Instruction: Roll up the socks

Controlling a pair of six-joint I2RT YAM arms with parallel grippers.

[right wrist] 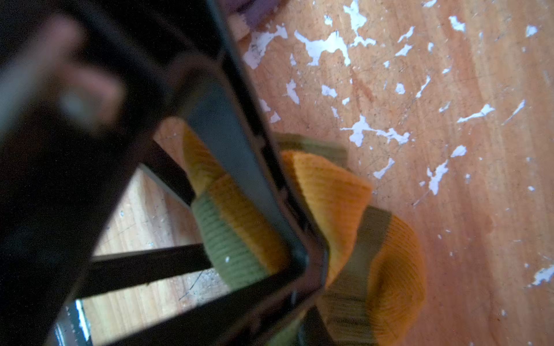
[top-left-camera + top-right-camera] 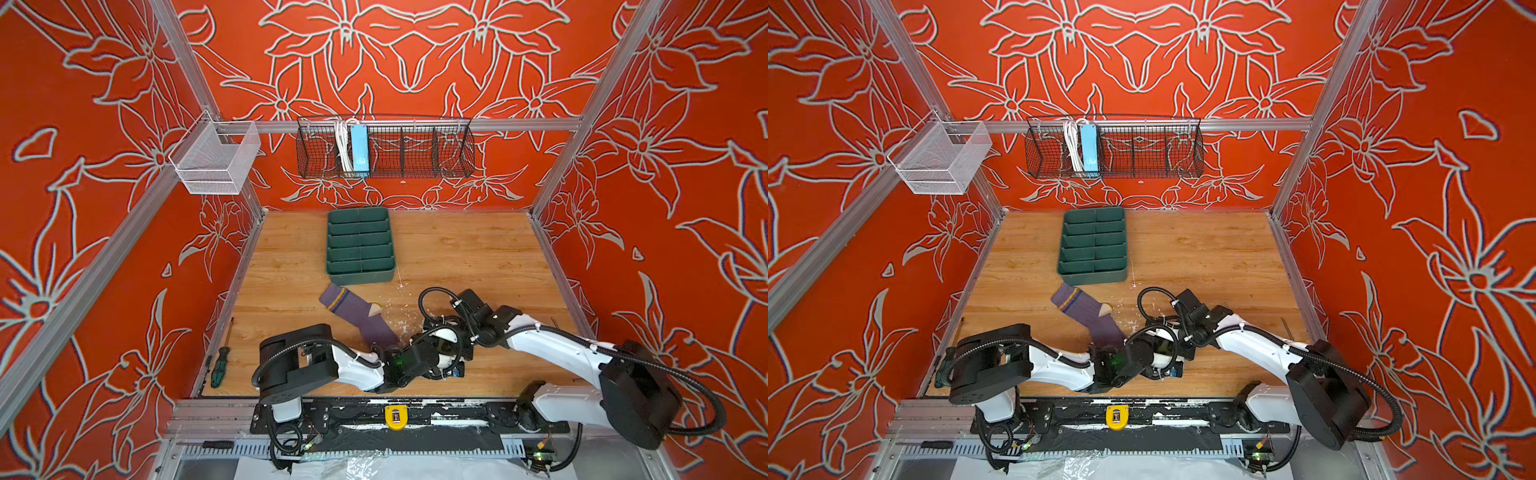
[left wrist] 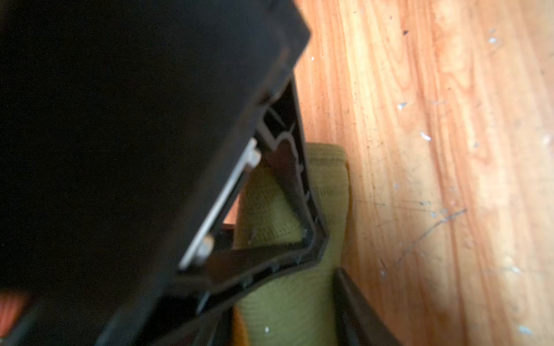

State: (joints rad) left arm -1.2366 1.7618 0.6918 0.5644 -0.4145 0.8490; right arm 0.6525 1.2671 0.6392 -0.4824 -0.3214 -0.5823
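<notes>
The purple sock lies flat on the wooden table, its yellow-striped cuff pointing toward the green tray. In both top views the two grippers meet just in front of its toe end and cover the olive-green sock. My left gripper has the olive-green sock filling the gap between its fingers. My right gripper is shut on the same sock, whose mustard toe and heel bulge out beside the jaws. Each wrist view is half blocked by the other gripper's black frame.
A green divided tray stands behind the purple sock. A green-handled screwdriver lies at the table's left edge. A black wire basket and a white mesh basket hang on the back rails. Chipped white patches mark the wood.
</notes>
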